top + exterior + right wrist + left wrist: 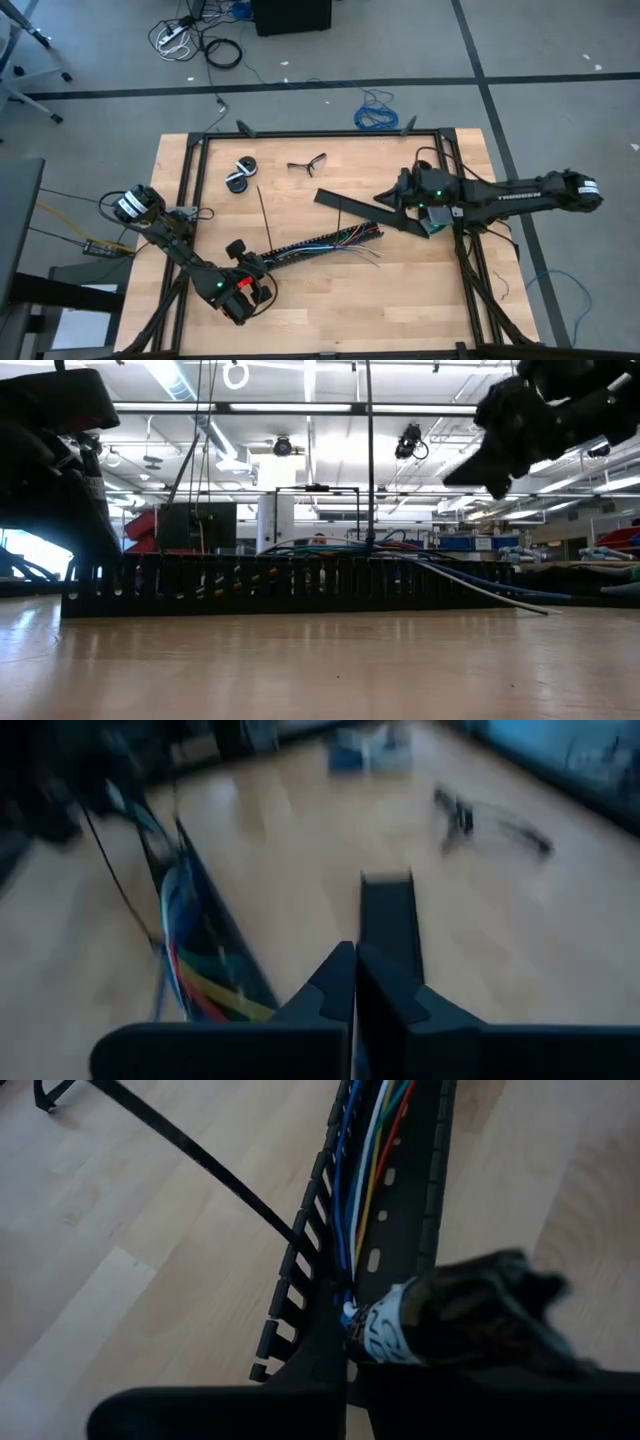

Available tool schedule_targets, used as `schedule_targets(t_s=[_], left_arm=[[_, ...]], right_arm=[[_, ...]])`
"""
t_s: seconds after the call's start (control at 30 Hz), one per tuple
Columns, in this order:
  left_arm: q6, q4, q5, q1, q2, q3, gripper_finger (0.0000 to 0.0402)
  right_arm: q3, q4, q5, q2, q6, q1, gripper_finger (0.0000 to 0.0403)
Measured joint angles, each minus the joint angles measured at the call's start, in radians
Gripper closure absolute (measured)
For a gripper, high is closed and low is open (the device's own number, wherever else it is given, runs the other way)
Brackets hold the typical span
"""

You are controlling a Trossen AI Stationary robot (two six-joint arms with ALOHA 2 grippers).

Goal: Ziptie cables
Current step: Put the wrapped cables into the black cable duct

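The cables are thin blue, white, yellow, green and red wires. They lie in a black slotted duct that runs across the table's middle, and they splay out at its right end. My left gripper is shut at the duct's near-left end. One thin black ziptie sticks up with its lower end in the duct's wall. A second ziptie stands up from the duct farther right. My right gripper is raised above the table and shut on nothing, above a wide black strip. My left gripper is shut where the wire ends run in between its fingertips, at the duct's near-left end. The fingers themselves hide the place of contact. The duct and wires rest on the table. My right gripper holds nothing between its two fingers, which are shut above the strip. The whole strip lies free on the table, beyond the fingertips.
A black round roll and a small black forked tool lie near the far edge. Black frame rails border the wooden top. Bare wood shows on the near side of the duct.
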Motion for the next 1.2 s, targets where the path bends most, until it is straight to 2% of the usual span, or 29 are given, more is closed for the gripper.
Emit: schedule_targets(t_s=[0.07,0.17,0.27,0.43,0.57,0.7,0.97,1.2], left_arm=[[0.001,0.001,0.0,0.002,0.0,0.0,0.0401],[0.002,0.008,0.001,0.002,0.0,0.0,0.0401],[0.002,0.017,0.001,0.002,0.0,0.0,0.0401],[0.003,0.021,0.004,0.002,0.0,0.0,0.0401],[0.003,0.02,0.008,0.002,0.0,0.0,0.0401],[0.004,0.019,0.015,0.003,0.0,0.0,0.0401],[0.004,0.022,0.016,0.003,0.0,0.0,0.0401],[0.004,0.029,0.017,0.002,0.0,0.0,0.0401]], right_arm=[[-0.009,0.1,-0.085,0.012,-0.052,-0.002,0.0394],[-0.01,0.139,-0.197,0.065,-0.172,0.011,0.0388],[-0.011,0.192,-0.2,0.142,-0.274,0.033,0.0367],[0.002,0.337,-0.18,0.354,-0.3,0.055,0.0298],[0.074,0.348,-0.183,0.492,-0.285,0.088,0.024],[0.149,0.345,-0.2,0.589,-0.319,0.149,0.0204],[0.226,0.262,-0.1,0.707,-0.398,0.21,0.02],[0.236,0.258,-0.042,0.698,-0.433,0.211,0.0215]])
